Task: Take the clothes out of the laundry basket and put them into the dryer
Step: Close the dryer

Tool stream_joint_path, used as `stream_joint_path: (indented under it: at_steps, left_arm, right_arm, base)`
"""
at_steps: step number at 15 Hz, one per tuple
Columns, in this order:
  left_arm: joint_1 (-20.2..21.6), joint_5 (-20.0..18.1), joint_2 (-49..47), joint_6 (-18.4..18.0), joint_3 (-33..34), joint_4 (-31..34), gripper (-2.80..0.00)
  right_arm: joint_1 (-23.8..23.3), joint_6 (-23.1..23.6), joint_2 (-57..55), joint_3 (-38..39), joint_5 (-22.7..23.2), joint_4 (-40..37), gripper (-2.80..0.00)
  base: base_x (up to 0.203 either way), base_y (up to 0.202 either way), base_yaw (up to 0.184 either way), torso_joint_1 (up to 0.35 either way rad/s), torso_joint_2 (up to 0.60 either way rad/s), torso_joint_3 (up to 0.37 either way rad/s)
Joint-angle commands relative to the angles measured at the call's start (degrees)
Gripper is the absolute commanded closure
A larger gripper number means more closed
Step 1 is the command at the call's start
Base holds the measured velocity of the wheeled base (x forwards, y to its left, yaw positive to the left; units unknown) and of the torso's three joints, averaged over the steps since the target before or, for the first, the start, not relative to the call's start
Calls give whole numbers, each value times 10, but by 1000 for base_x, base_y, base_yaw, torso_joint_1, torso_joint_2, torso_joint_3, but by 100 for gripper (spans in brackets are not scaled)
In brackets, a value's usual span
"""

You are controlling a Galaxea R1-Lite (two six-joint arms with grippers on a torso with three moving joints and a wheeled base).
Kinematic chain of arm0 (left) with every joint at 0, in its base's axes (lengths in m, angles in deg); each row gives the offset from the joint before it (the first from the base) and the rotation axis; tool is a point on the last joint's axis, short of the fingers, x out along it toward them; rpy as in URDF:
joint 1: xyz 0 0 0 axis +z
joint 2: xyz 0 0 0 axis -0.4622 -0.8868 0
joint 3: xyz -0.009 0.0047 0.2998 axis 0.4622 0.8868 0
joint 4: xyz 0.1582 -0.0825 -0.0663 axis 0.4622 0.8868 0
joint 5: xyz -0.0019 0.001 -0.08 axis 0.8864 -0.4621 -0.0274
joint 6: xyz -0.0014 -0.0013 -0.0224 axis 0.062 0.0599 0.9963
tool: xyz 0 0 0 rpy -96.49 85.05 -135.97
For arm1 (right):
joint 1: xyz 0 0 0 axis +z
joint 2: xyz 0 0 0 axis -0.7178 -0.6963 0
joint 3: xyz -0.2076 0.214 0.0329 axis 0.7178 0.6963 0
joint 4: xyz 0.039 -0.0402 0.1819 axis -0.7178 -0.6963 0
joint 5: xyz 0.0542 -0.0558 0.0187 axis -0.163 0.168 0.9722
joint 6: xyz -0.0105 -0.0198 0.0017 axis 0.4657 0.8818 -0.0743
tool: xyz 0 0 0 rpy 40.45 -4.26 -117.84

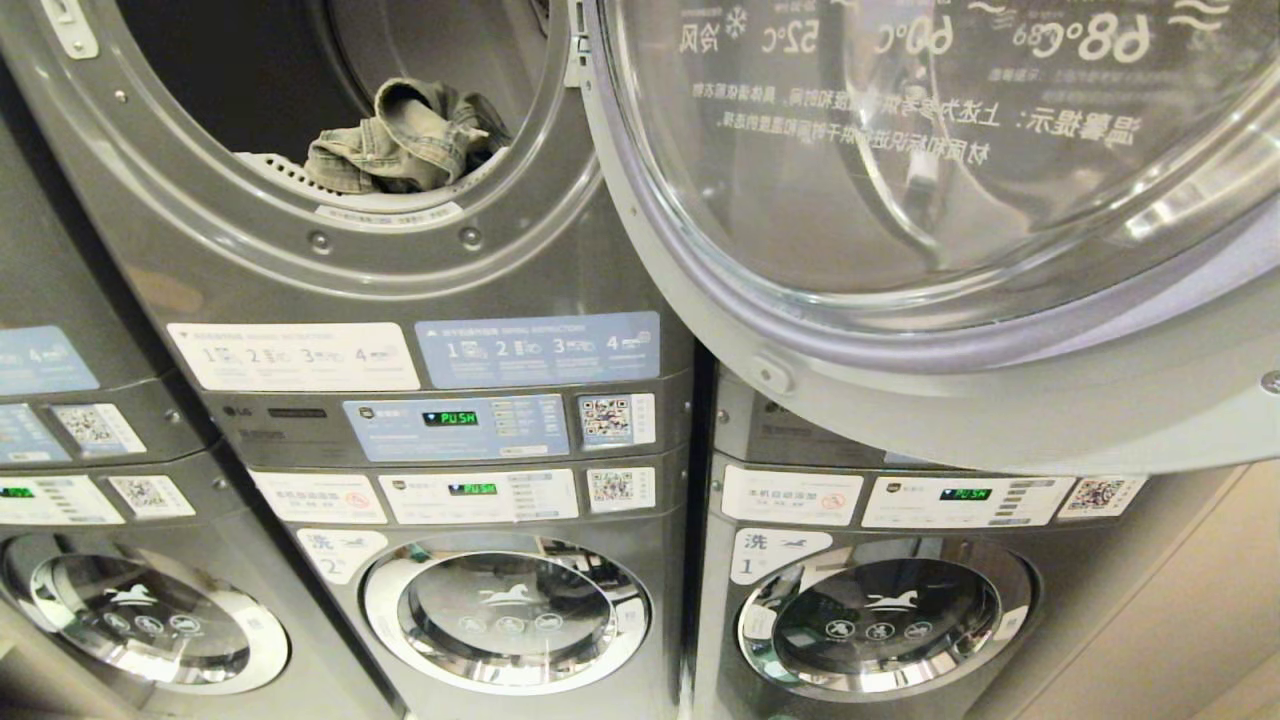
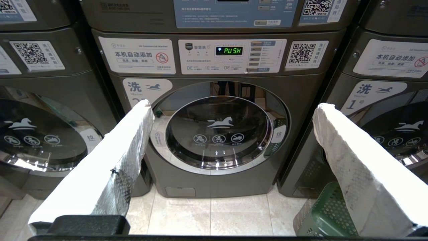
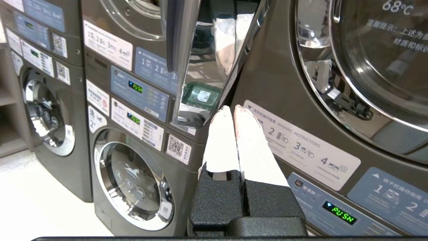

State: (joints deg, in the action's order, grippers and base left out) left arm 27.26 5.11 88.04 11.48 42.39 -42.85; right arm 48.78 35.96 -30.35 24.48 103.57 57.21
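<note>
One garment, a wad of denim (image 1: 405, 140), lies at the front lip of the open dryer (image 1: 300, 250) in my head view, resting on the pale lint grille just inside the drum opening. The dryer door (image 1: 930, 220) stands swung out to my right, its glass filling the upper right. Neither of my arms shows here, and the basket does not either.

In the left wrist view, my left gripper (image 2: 230, 134) hangs low and parked, fingers spread wide and holding nothing, aimed at the washer (image 2: 217, 134) beneath the dryer. A corner of the green basket (image 2: 326, 214) sits on the tiled floor just beside that washer's right foot; I cannot tell from this sliver whether clothes remain in it.

In the right wrist view, my right gripper (image 3: 233, 112) has its fingers pressed together with nothing between them, its tips near the lower edge of the door, beside the neighbouring machine's instruction label (image 3: 301, 147).

I judge the step in hand to be finishing the load: either going back to the basket or swinging the door to. To do it well, I should first make sure the denim lies fully clear of the rim, since it lies close to the opening and could catch in the seal. If closing, I should push with closed fingers on the door's frame, not its glass.
</note>
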Motion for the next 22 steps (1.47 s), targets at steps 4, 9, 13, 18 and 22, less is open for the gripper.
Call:
stream_joint_path:
  at_steps: [4,9,13,18,22]
  left_arm:
    - [0,0,1,0,0,0,-280]
    - [0,0,1,0,0,0,-280]
    - [0,0,0,0,0,0,-280]
    - [0,0,1,0,0,0,-280]
    - [0,0,1,0,0,0,-280]
  right_arm:
    - [9,8,-22,4,-3,2,0]
    - [9,67,-92,-43,-65,7,0]
    - [39,53,-103,-84,-56,9,0]
    - [155,20,-164,-169,-55,6,0]
    - [226,-58,-219,-198,-55,-1,0]
  base:
    - [0,0,0,0,0,0]
    - [0,0,0,0,0,0]
    - [0,0,0,0,0,0]
    - [0,0,0,0,0,0]
    - [0,0,0,0,0,0]
